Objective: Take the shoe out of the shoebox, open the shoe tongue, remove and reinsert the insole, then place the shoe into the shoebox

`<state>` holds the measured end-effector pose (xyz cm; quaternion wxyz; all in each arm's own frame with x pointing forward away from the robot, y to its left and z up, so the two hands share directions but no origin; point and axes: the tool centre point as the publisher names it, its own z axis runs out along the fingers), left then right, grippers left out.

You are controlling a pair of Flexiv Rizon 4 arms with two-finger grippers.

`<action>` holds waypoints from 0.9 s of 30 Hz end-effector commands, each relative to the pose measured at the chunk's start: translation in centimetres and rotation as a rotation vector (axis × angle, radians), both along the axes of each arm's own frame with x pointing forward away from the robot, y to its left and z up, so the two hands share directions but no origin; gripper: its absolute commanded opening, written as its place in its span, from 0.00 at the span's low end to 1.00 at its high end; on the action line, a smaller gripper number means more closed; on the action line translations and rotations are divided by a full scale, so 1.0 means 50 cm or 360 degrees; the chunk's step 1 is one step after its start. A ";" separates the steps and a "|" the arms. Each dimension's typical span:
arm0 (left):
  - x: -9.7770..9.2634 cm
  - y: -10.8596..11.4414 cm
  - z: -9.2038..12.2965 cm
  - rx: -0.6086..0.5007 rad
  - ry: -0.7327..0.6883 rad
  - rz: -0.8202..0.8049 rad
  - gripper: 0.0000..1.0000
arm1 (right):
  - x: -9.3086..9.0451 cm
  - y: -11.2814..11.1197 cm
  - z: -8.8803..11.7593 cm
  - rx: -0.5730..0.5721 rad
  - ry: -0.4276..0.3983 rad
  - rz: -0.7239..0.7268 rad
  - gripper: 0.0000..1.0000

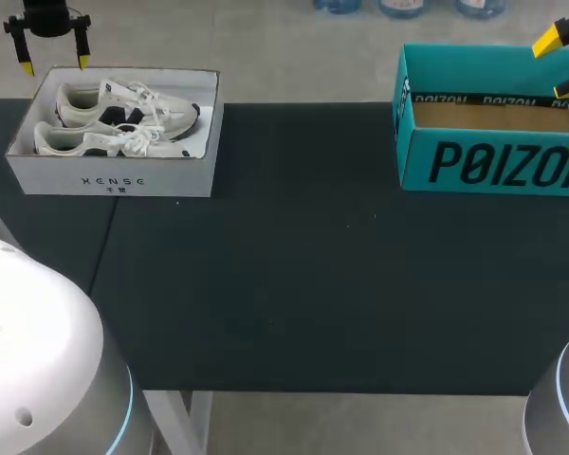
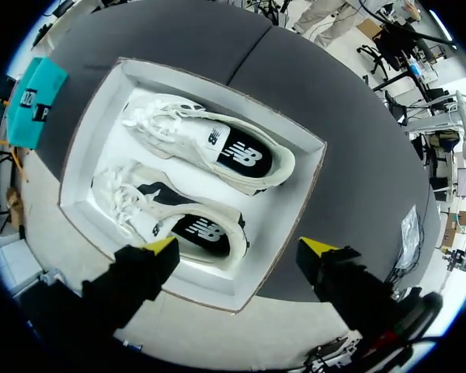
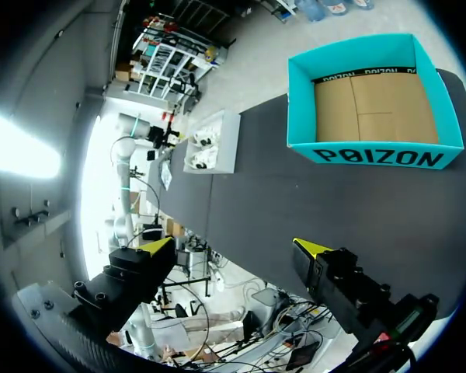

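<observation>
Left hand: the left hand (image 1: 55, 57) hangs above the far rim of the white shoebox (image 1: 114, 180), fingers pointing down and set wide apart, holding nothing.
Under the hand: in the left wrist view the left hand (image 2: 241, 247) is over the box rim (image 2: 217, 291), not yet above a shoe.
Task's thing: both shoes lie inside the shoebox, side by side; the shoe nearer the hand (image 2: 179, 221) and the other shoe (image 2: 210, 148) both show a dark insole through the opening.
Step in hand: I judge it is the first one, taking a shoe out; nothing is lifted yet.
Next move: the left hand probably must come a little over the nearer shoe, go down and close on its collar or heel.
Table: the dark table (image 1: 313, 284) stretches between the two boxes.
Teal box: the teal box (image 1: 493, 166) stands well apart, with a bare cardboard floor.
Right hand: the right hand (image 1: 559, 64) hangs above the teal box, fingers apart, holding nothing (image 3: 234, 245).
</observation>
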<state>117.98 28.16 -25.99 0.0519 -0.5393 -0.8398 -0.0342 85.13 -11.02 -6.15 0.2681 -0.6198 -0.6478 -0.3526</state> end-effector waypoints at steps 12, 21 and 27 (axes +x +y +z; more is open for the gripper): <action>-0.081 0.017 0.027 0.0106 -0.0181 0.1135 1.00 | 0.003 0.000 0.000 -0.0004 0.0004 0.0002 1.00; -0.159 -0.023 0.046 0.0064 -0.0283 0.1791 1.00 | 0.003 0.000 0.000 -0.0004 0.0004 0.0002 1.00; -0.205 -0.031 0.059 -0.0055 -0.0355 0.2128 1.00 | 0.003 0.000 0.000 -0.0004 0.0004 0.0002 1.00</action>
